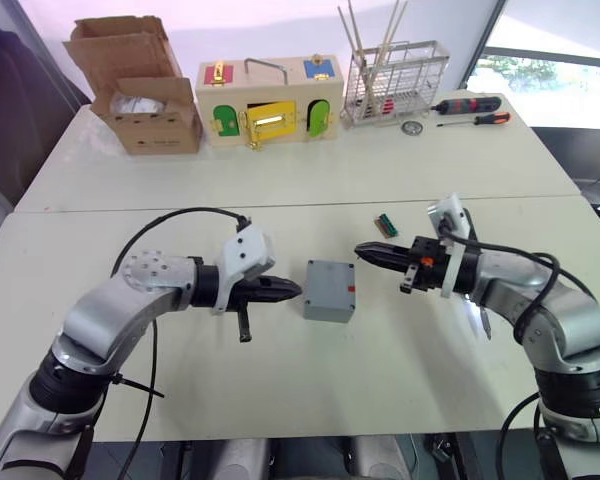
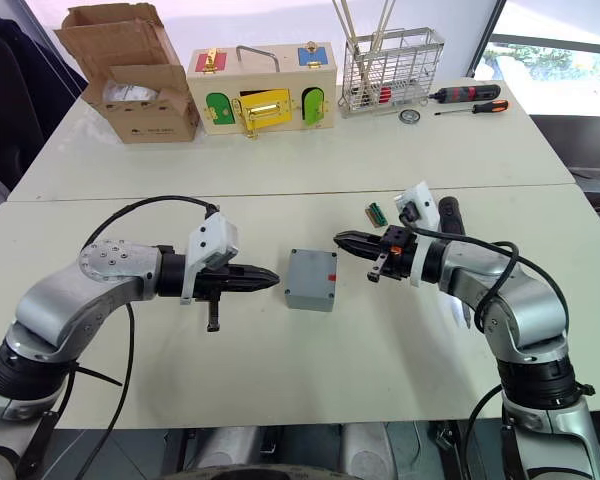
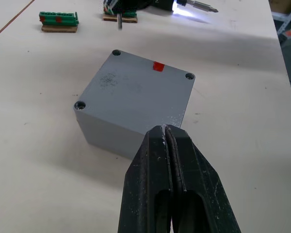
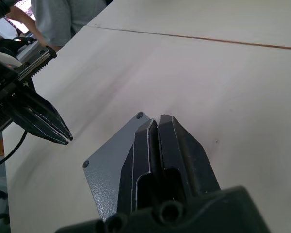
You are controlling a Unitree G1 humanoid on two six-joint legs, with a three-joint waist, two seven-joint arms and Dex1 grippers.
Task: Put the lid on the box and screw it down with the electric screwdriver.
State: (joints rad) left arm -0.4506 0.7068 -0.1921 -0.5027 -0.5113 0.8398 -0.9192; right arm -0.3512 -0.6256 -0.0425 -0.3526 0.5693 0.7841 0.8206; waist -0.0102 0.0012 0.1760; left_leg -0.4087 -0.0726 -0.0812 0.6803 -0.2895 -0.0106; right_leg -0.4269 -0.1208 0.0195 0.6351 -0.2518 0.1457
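The lid (image 3: 136, 94) already sits on the box (image 1: 329, 291), which stands in the middle of the near table between the two grippers, but the screwing seems not done yet — the screwdriver (image 2: 449, 222) lies on the table behind the right arm, its light on. Both the left gripper (image 1: 288, 291) and the right gripper (image 1: 366, 251) have their fingers pressed together and hold nothing. Around the box the table is open and the edges are far — only two small green parts lie near the right gripper.

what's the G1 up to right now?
The lid is already sitting on the grey box mid-table. Left claw and right claw are both shut and empty, pointing at the box from either side without touching it. The electric screwdriver lies on the table beyond the right arm, so no screwing is under way yet.
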